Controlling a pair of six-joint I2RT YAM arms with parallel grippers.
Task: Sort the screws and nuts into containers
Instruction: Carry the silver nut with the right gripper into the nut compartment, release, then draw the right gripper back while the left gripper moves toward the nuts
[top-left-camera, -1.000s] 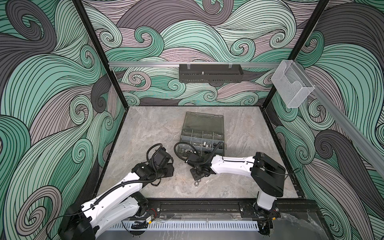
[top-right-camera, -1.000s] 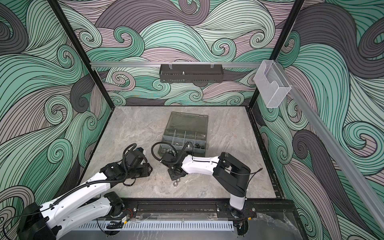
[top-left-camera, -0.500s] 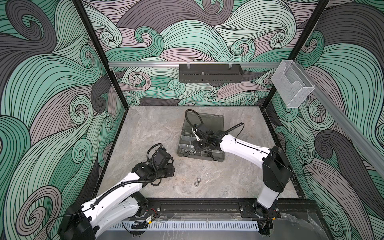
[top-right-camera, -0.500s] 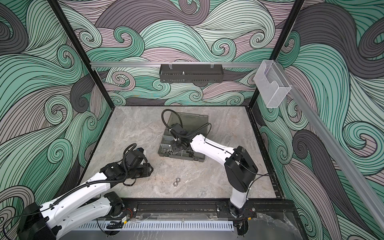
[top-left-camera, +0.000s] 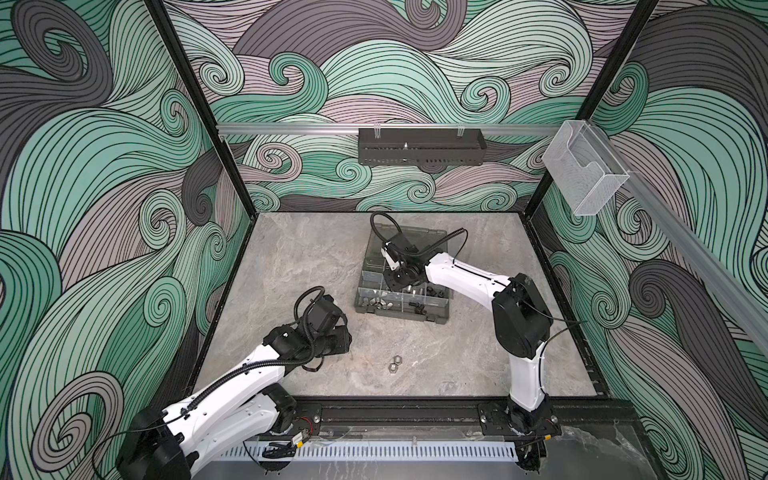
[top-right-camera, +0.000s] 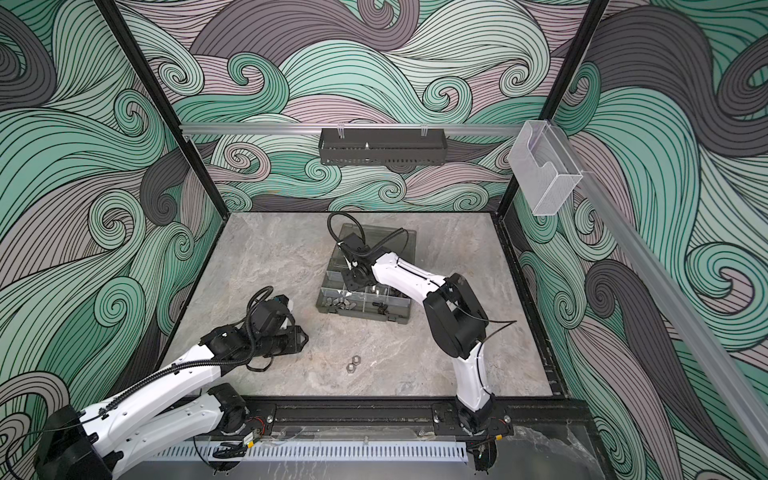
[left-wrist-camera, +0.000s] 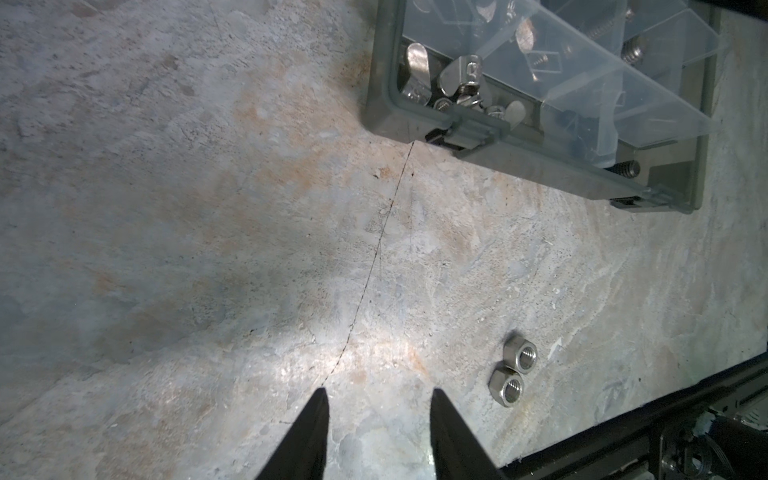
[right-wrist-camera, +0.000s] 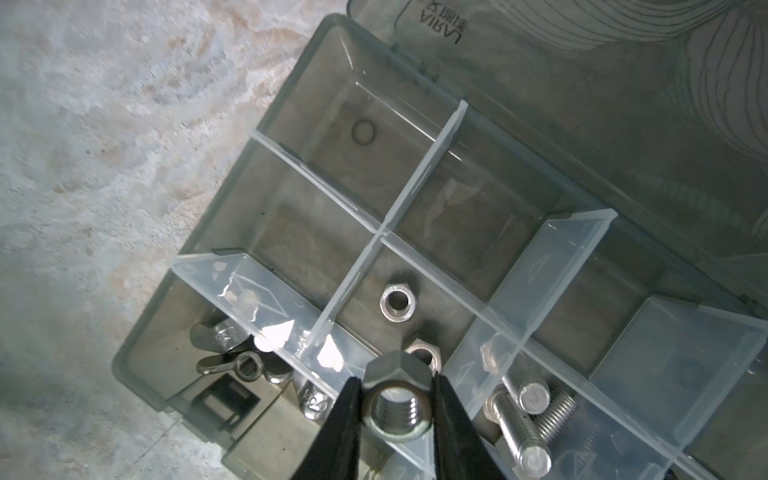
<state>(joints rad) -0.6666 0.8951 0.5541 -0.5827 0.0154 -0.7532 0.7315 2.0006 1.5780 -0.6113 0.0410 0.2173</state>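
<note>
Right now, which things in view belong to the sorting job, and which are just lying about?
Job: held nut in right end effector; loose nuts; sorted screws; organizer case.
Lying about: black perforated tray; clear wall holder.

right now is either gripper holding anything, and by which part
The right gripper pinches a silver hex nut by its opposite outer sides; the left gripper holds nothing.
</note>
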